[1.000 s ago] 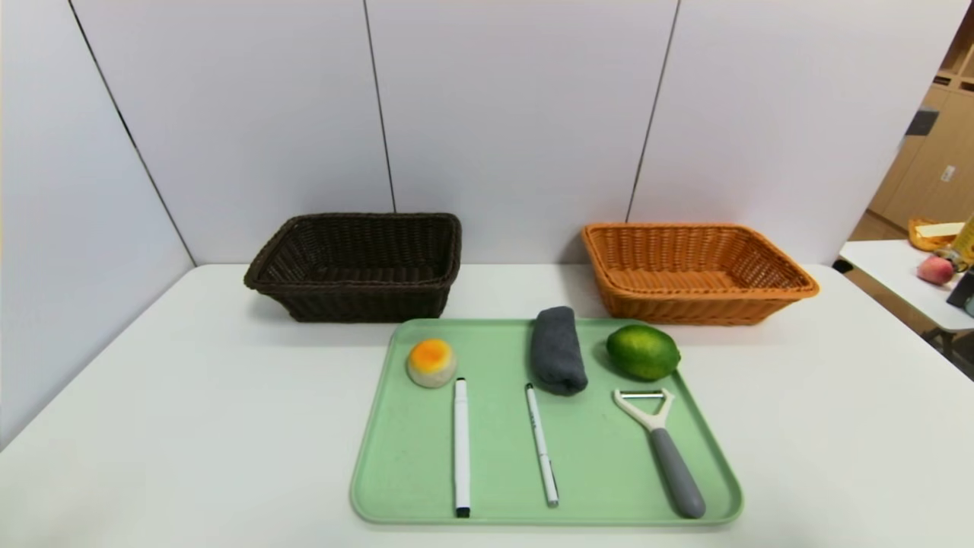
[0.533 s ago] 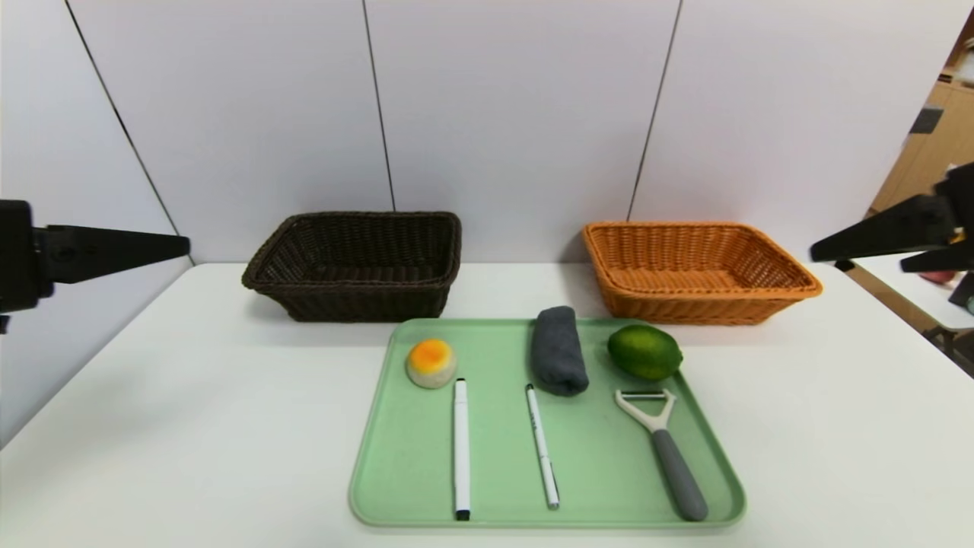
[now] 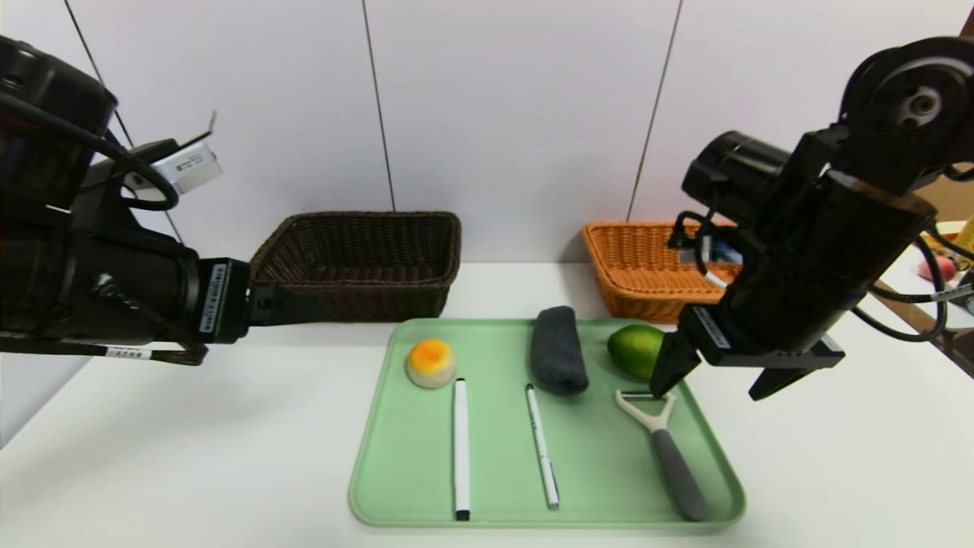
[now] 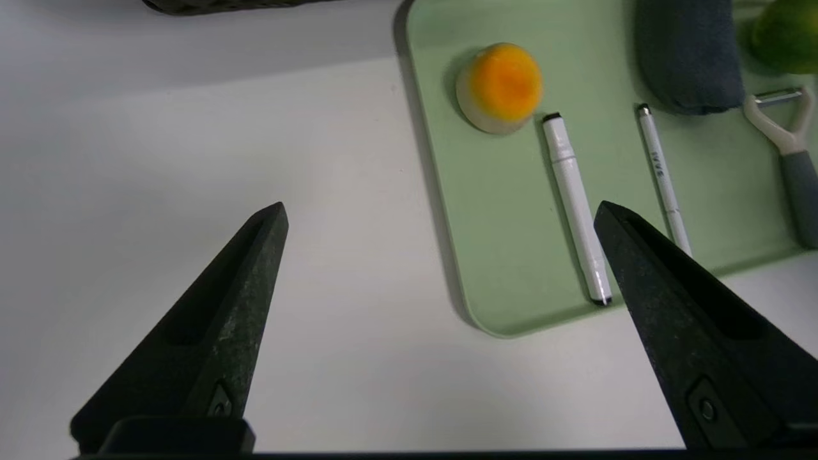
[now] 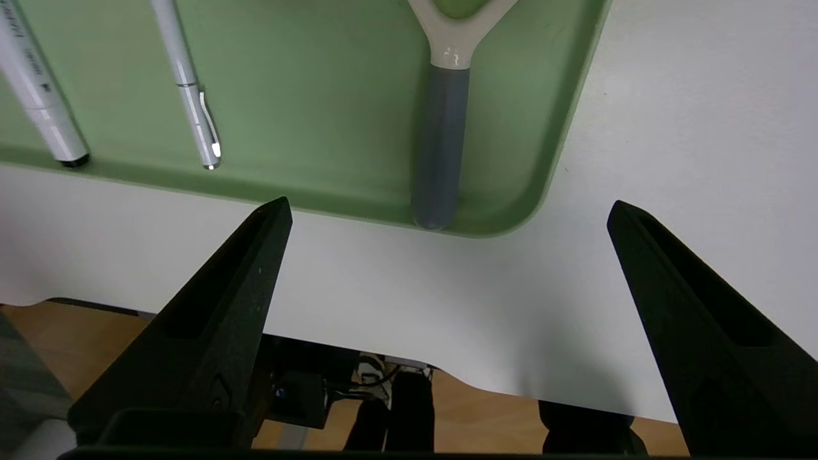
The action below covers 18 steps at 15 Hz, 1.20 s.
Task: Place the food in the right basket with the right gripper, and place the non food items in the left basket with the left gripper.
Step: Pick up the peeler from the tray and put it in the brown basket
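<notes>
Both arms raised — left hand [image 4: 441, 217] and right hand [image 5: 447, 211] spread wide.

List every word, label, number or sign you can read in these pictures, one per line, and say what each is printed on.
No text can be read outright.
Thinner pen: short dark print on the barrel, too small to read.
Thicker pen: small dark print, illegible.
Left gripper: white barcode label on its wrist, too blurred.
Right gripper: white label, also unreadable.

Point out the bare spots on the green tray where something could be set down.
On the green tray, bare patches lie between the two pens, between the thinner pen and the peeler, and below the bun. The far edge is crowded: bun, rolled cloth, lime.
</notes>
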{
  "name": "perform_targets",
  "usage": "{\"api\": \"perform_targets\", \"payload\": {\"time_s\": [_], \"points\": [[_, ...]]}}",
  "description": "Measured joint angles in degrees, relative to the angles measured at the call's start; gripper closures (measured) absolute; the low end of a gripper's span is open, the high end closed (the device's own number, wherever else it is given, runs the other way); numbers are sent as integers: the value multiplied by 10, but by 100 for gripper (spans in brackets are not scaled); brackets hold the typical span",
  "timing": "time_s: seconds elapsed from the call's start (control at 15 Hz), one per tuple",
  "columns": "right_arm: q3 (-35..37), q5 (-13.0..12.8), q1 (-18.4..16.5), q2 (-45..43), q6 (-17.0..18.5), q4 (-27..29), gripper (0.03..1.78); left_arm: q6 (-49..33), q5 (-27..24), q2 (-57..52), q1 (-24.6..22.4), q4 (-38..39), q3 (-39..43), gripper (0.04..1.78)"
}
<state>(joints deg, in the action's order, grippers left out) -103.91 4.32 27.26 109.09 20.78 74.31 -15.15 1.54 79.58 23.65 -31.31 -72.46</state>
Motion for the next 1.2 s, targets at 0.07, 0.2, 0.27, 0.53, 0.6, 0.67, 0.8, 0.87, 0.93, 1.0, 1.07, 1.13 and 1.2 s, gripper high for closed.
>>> {"api": "perform_targets", "payload": {"time_s": [0.07,0.2,0.27,0.53,0.6,0.67,0.8,0.87,0.93,1.0,1.07,1.13,1.2], "points": [[8,0,7,14,6,-2,10,-7,25,10,12,17,4,13],[15,0,26,38,31,-5,10,-12,38,25,23,39,18,13],[18,0,34,48,38,-8,10,-13,38,29,26,42,28,13],[47,-1,44,76,39,-44,10,-14,38,32,29,44,49,13],[60,-1,45,79,40,-55,10,-14,38,30,28,44,51,13],[73,-1,47,80,42,-68,10,-14,37,28,28,44,53,13],[108,0,47,80,45,-104,10,-14,37,24,28,44,57,13],[125,0,47,77,45,-122,10,-14,37,23,28,44,58,13],[139,0,47,74,45,-136,10,-18,37,21,28,44,59,13],[146,-1,47,71,45,-140,10,-22,37,20,28,44,59,13],[151,-1,47,69,45,-140,10,-23,36,19,28,43,59,13],[152,0,47,68,45,-141,10,-24,35,18,28,43,60,13],[153,0,48,67,45,-141,10,-24,34,16,29,43,61,13]]}}
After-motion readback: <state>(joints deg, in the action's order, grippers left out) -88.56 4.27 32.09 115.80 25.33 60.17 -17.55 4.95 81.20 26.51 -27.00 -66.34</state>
